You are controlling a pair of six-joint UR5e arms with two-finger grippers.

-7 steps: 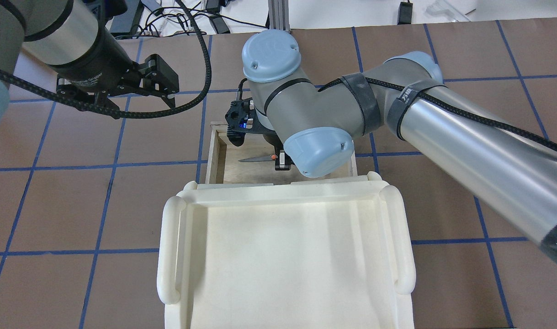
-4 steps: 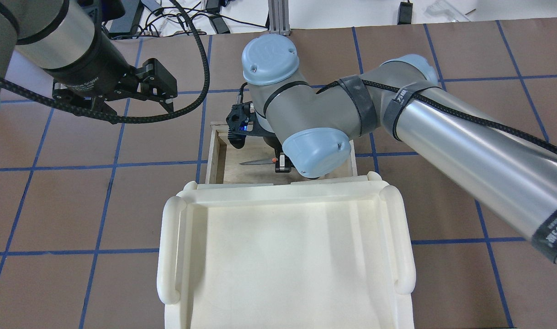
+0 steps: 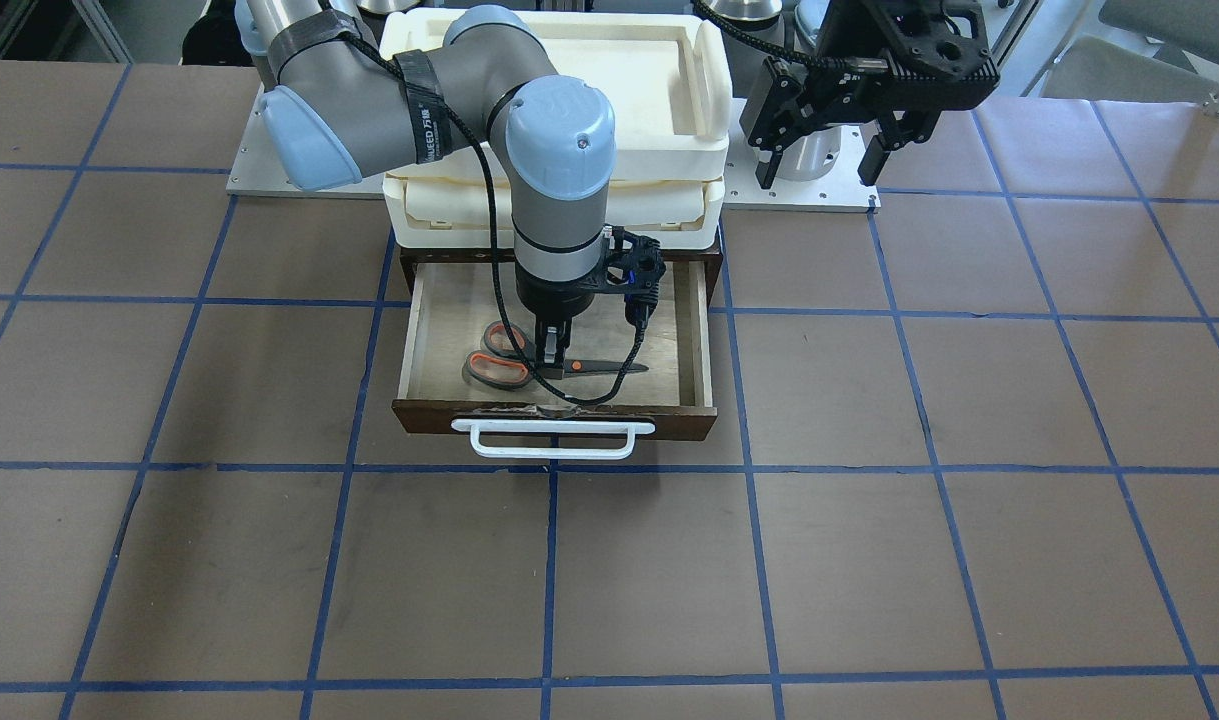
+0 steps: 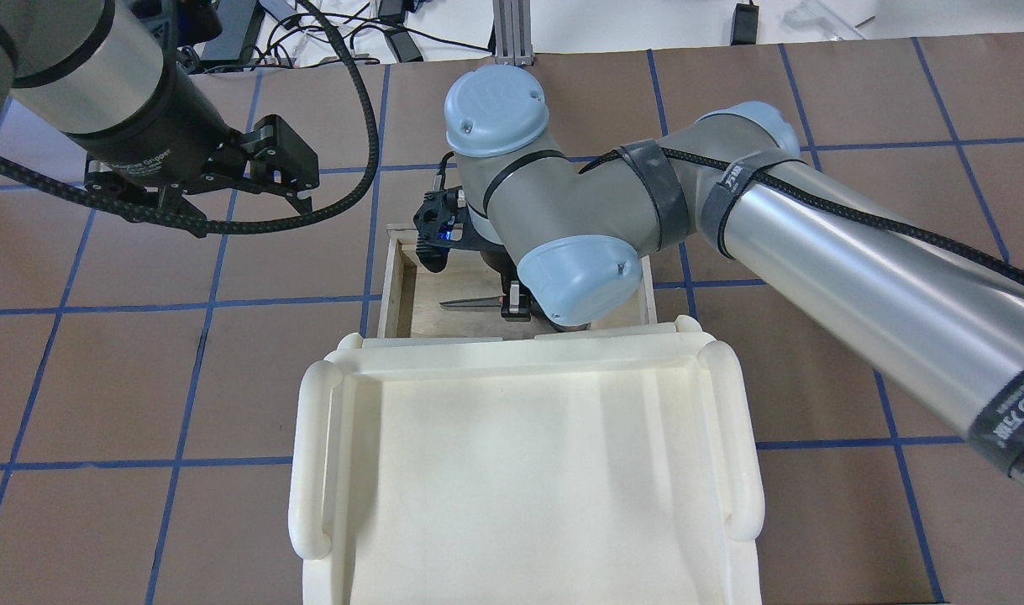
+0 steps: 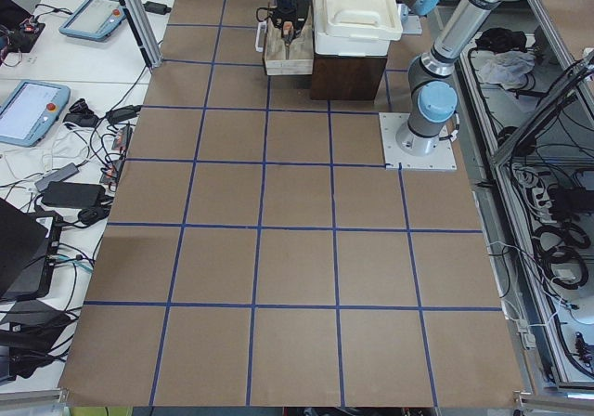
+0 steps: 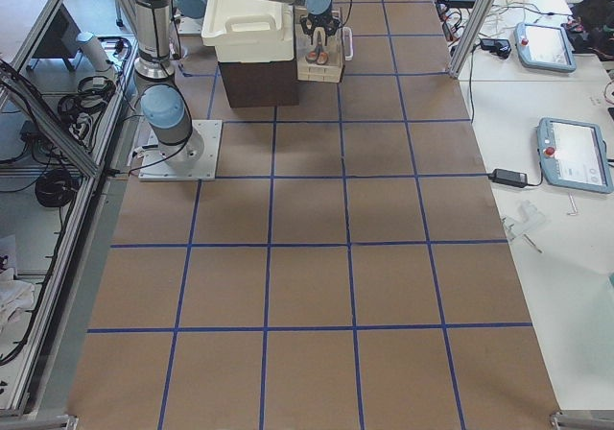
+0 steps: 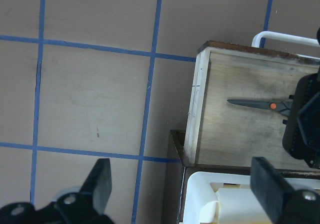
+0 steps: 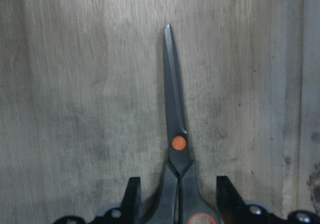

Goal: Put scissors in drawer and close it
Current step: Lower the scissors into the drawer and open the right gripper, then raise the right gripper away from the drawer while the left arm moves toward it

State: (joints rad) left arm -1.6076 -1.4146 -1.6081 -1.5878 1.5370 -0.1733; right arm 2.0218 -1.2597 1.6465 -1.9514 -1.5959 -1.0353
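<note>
The scissors (image 3: 499, 372) lie flat on the pale floor of the pulled-out drawer (image 3: 554, 415), blades pointing to the robot's left. In the overhead view only the blade of the scissors (image 4: 465, 304) shows beside the drawer wall (image 4: 390, 286). My right gripper (image 3: 554, 365) points straight down into the drawer and stands open. In its wrist view the right gripper (image 8: 177, 199) straddles the scissors (image 8: 172, 109) just behind the orange pivot, with a gap on each side. My left gripper (image 4: 285, 181) hovers open and empty off to the drawer's left; the left gripper (image 7: 182, 194) looks down on the scissors (image 7: 255, 104).
Stacked cream plastic trays (image 4: 318, 454) sit on the dark cabinet (image 5: 348, 77) above the drawer. The white bar handle (image 3: 554, 440) faces away from the robot. Brown tabletop with a blue tape grid (image 3: 669, 580) lies all around. Cables and devices line the table's far edge (image 4: 352, 34).
The right gripper and the scissors have barely moved. The left gripper has drifted slightly to the left.
</note>
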